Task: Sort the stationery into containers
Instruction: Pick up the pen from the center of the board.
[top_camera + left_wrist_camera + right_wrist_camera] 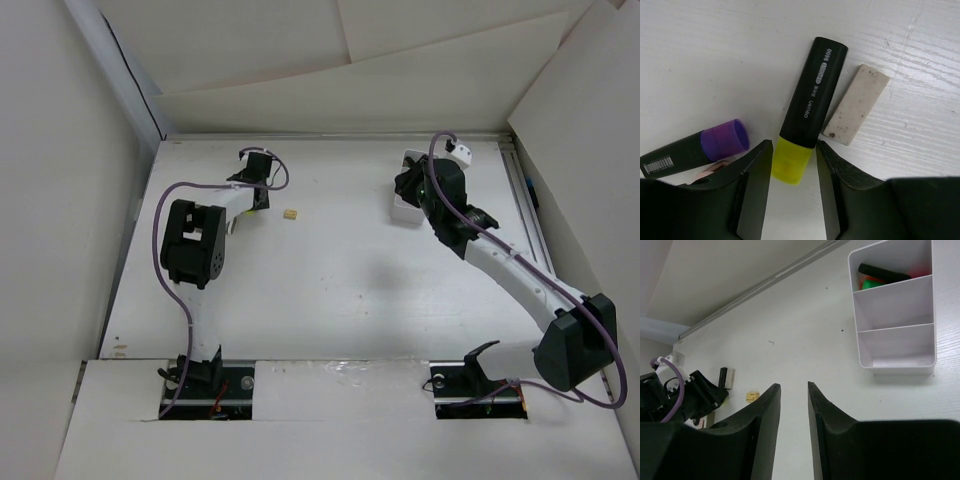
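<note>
In the left wrist view a yellow highlighter (807,107) with a black body lies on the table. My left gripper (792,150) is open around its yellow cap. A purple highlighter (695,150) lies to its left and a speckled white eraser (856,105) to its right. The white three-compartment container (895,315) holds a marker with green and orange showing in its far compartment; the other two compartments look bare. My right gripper (794,390) hovers open beside the container, nothing between its fingers. A tiny tan block (291,214) sits alone between the arms.
From above, the left gripper (258,170) is left of the table's middle and the right gripper (404,185) is beside the container (403,212), right of the middle. Cardboard walls close in the back and both sides. A pale pinkish thing (710,170) peeks from under the purple highlighter.
</note>
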Controlling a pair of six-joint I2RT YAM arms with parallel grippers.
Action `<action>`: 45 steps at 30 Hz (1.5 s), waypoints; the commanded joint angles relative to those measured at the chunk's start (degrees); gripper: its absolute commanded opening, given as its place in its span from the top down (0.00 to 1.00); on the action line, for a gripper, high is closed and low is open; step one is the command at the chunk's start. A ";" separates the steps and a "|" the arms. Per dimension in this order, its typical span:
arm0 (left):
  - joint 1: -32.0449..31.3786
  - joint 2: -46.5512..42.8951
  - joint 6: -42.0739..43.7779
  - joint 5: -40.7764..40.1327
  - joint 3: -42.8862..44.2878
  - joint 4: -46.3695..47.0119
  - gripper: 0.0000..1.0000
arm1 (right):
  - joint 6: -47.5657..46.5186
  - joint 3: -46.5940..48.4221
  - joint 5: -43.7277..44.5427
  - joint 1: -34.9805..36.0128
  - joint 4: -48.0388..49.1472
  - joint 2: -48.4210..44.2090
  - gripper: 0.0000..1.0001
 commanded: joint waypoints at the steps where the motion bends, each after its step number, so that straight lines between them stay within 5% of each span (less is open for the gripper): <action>1: 0.31 -1.80 -0.36 0.89 -1.55 0.04 0.64 | -0.04 0.03 -0.41 -0.20 2.49 -2.05 0.65; 10: 0.31 -6.89 -1.50 1.94 -4.71 -1.00 0.85 | -0.04 -0.50 -1.63 -1.34 2.49 -3.10 0.57; 19: -1.97 -23.56 -6.51 2.65 -12.00 -0.14 0.85 | -2.05 2.31 -13.23 -1.87 3.54 3.30 0.41; 27: -8.46 -36.15 -8.10 12.74 -25.61 10.23 0.85 | -2.59 4.95 -31.75 -2.92 4.07 9.20 0.31; 37: -12.26 -40.65 -11.35 31.53 -41.01 32.46 0.85 | -2.06 5.48 -44.44 -3.45 9.51 12.97 0.23; 45: -16.20 -40.65 -10.30 34.37 -41.72 36.60 0.83 | -1.53 9.34 -46.03 0.49 9.52 20.80 0.28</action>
